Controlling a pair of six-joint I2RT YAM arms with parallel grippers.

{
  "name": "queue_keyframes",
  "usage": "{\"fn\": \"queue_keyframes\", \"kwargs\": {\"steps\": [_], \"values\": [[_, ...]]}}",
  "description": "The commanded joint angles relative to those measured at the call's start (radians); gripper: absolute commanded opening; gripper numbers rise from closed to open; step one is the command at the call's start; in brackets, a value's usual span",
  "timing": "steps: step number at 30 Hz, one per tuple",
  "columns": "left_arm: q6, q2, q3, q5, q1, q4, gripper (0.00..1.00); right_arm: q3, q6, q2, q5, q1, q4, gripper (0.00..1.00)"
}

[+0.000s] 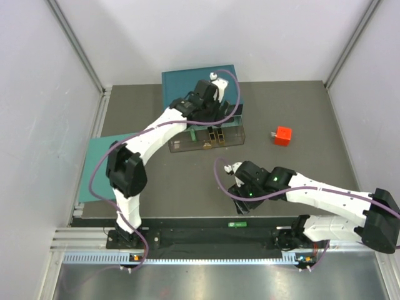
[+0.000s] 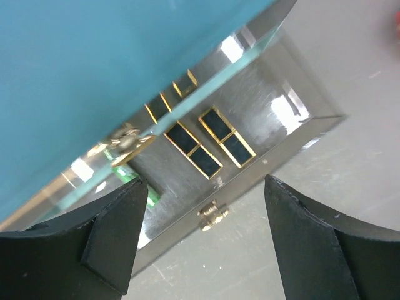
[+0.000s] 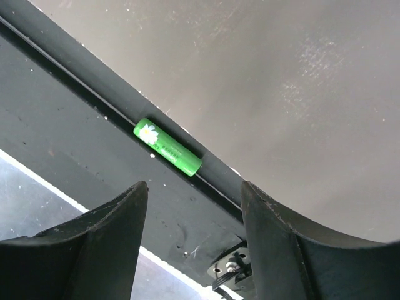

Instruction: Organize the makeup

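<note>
My two tools, both spread and empty

My left tool (image 2: 206, 190) hangs with fingers apart over the clear box (image 2: 300, 115) at the far side of the bench (image 1: 300, 125), where the black-and-gold flat cases (image 2: 194, 150) lie side by side. My right tool (image 3: 194, 206), also apart, hovers above a green stick (image 3: 167, 147) lying on the black rail (image 3: 75, 94) at the bench's near edge.
</note>
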Motion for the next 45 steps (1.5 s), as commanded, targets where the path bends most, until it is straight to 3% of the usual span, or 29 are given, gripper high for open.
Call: {"fn": "queue_keyframes", "kwargs": {"steps": [1,11,22,31,45], "values": [[0.021,-0.182,-0.010,0.043,0.002,0.036,0.79,0.039,0.001,0.005,0.020,0.014,0.032,0.61],[-0.007,-0.339,-0.281,0.032,0.005,0.031,0.79,0.088,-0.068,0.126,-0.020,0.078,-0.014,0.48],[0.019,-0.363,-0.360,0.058,0.017,0.005,0.79,0.283,-0.213,0.418,0.075,0.244,-0.162,0.43],[-0.001,-0.372,-0.399,0.089,0.034,0.007,0.79,0.341,-0.204,0.497,0.098,0.326,-0.218,0.26],[-0.033,-0.409,-0.447,0.141,0.036,0.004,0.79,0.447,-0.195,0.731,0.190,0.393,-0.277,0.27]]}}
